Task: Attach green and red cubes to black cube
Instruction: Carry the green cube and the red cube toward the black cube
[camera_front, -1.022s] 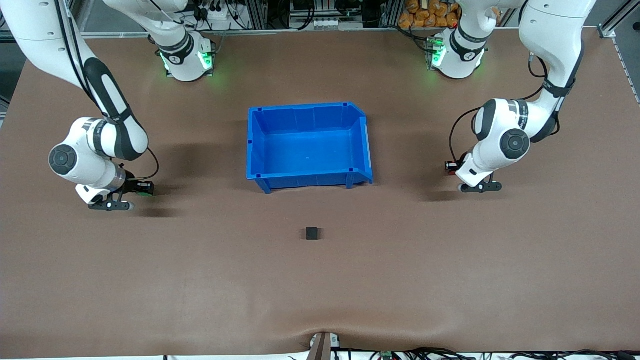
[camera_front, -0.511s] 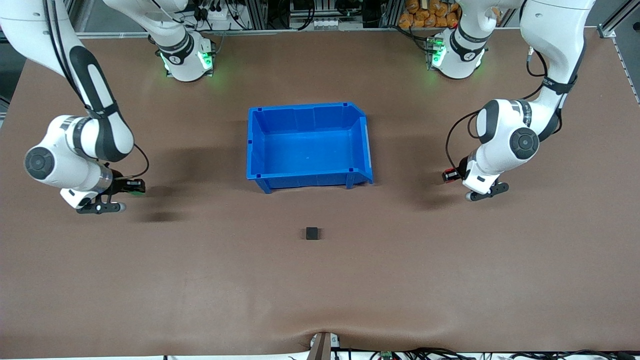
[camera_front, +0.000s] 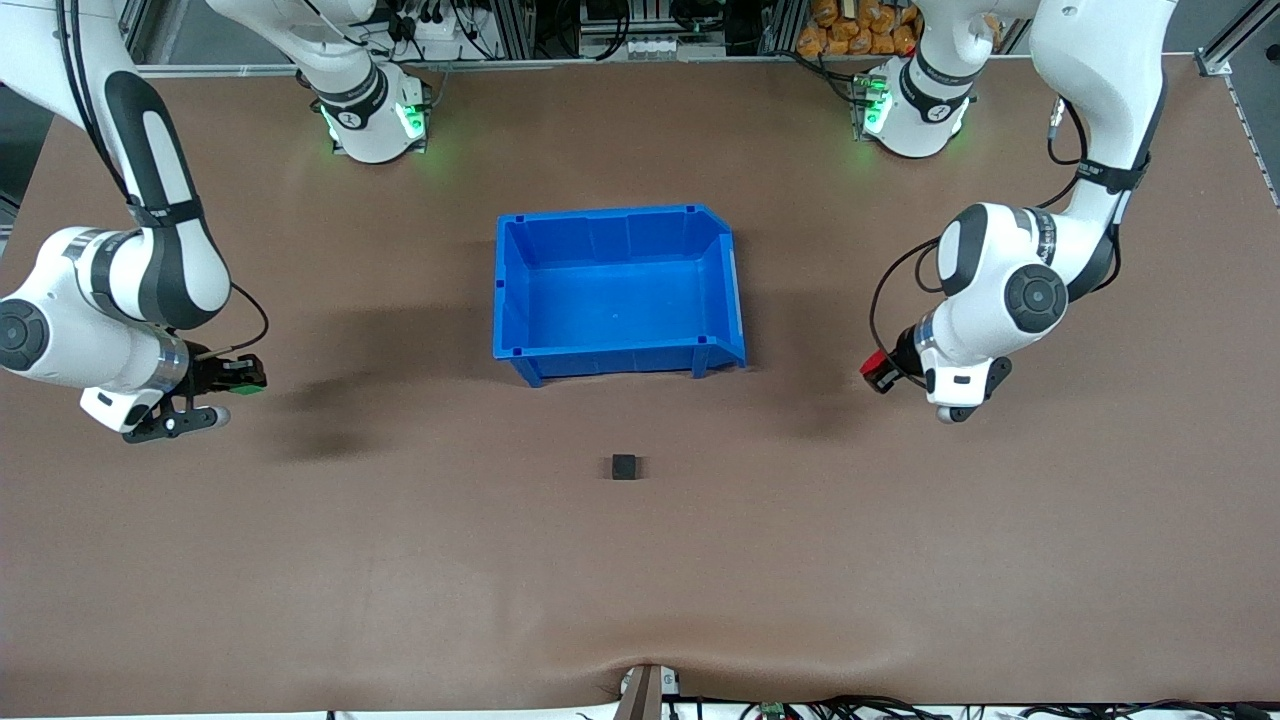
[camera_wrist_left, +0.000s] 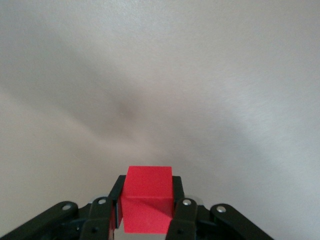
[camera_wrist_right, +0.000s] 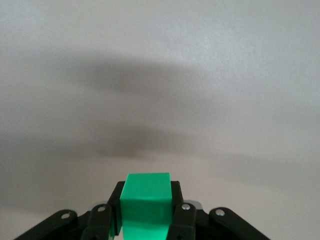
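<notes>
The black cube (camera_front: 624, 467) sits alone on the brown table, nearer to the front camera than the blue bin. My left gripper (camera_front: 880, 368) hangs over bare table toward the left arm's end, shut on the red cube (camera_front: 873, 365). In the left wrist view the red cube (camera_wrist_left: 147, 197) sits squarely between the two black fingers (camera_wrist_left: 178, 192). My right gripper (camera_front: 236, 381) is over bare table toward the right arm's end, shut on the green cube (camera_front: 246, 388). The right wrist view shows the green cube (camera_wrist_right: 146, 200) clamped between the fingers (camera_wrist_right: 176, 197).
An open blue bin (camera_front: 728, 290) with nothing in it stands mid-table between the two arms. The arm bases (camera_front: 372, 120) stand at the table's edge farthest from the front camera. Cables lie along the nearest table edge (camera_front: 800, 708).
The right arm has risen higher above the table with the green cube. The left gripper has turned and carried the red cube a little toward the front camera.
</notes>
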